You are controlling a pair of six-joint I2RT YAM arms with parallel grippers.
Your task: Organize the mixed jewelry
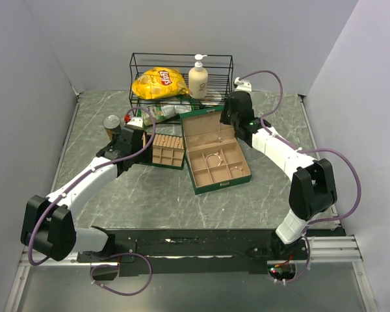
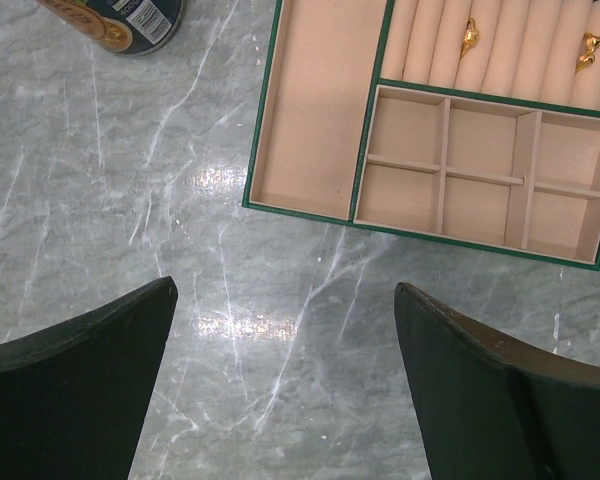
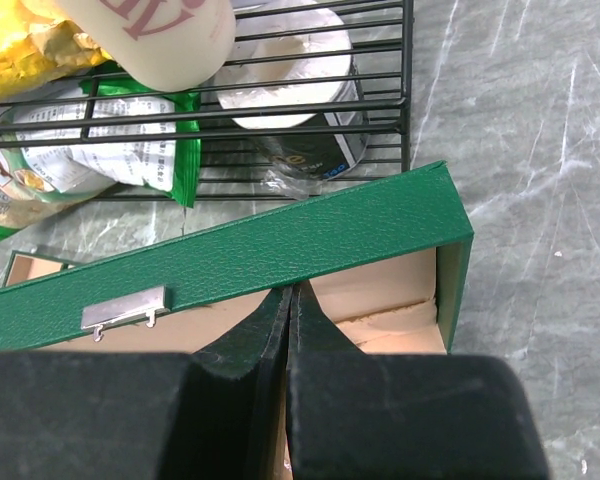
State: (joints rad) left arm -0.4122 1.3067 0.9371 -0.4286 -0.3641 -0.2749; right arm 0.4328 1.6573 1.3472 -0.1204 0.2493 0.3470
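- Two gold-coloured pieces [image 2: 469,37] sit wedged in the padded roll slots at the far end of the divider tray [image 2: 310,120], well apart from each other.
- One thin silver hoop [image 1: 212,158] lies in a middle compartment of the green jewelry box [image 1: 196,179]. A smaller pale piece shows in a compartment nearer the box's right corner, too small to make out.
- The left gripper [image 2: 285,288] hangs over bare marble table [image 1: 149,195] just short of the tray's near edge. Its dark fingers [image 2: 90,370] stand wide apart with nothing between them.
- The right gripper [image 3: 291,295] is at the box's raised lid [image 3: 280,250]. Its fingers are pressed together, tips against the lid's upper edge, just right of the silver clasp [image 3: 125,308]. A thin necklace hangs from its grip.
- The tray lies just left of the box, their near corners almost touching.
- A can [image 1: 112,123] stands left of the tray.
- Behind the box, a black wire rack [image 1: 143,65] holds a yellow chip bag [image 1: 159,82], a pump bottle [image 1: 197,78] and a green packet [image 3: 185,150].
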